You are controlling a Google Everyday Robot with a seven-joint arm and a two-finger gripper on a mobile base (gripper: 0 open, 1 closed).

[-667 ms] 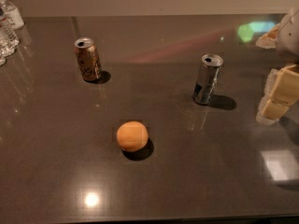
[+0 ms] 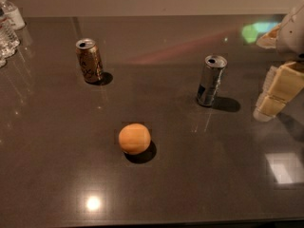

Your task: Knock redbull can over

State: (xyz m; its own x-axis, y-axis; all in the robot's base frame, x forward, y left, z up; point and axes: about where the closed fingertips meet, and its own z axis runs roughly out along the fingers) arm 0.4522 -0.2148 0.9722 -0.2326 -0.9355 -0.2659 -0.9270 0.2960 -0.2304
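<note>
Gripper (image 2: pixel 267 107): it is at the right edge of the camera view. It is tan and blocky and points down, with its tip well above the desk (image 2: pixel 190 189). It is open.
Arm (image 2: pixel 292 30): a white rounded part sits above the gripper, cut off by the edge of the view.
Redbull can (image 2: pixel 211 80): it stands upright on the desk, to the left of the gripper in the camera view. It is near the gripper but not touching it. It is tall, thin and silver with dark blue patches, and it has a hole in its top. Its dark shadow falls on the side toward the gripper.
Brown can (image 2: pixel 89 61): it stands upright too. It is well away from the gripper, past the redbull can to the left and a bit farther back. It is shorter and wider.
Orange (image 2: pixel 134 138): it is round and sits alone on the desk. It is left of the gripper, closer to the camera than both cans, and touches nothing.
Water bottles (image 2: pixel 8 25): they are clear and stand at the far left edge, on the other side of the desk from the gripper.
Desk: it is dark, gray and shiny.
Lights: a white spot (image 2: pixel 93 203) shines on the desk near the front, and a green glow (image 2: pixel 256 31) shows behind the gripper.
</note>
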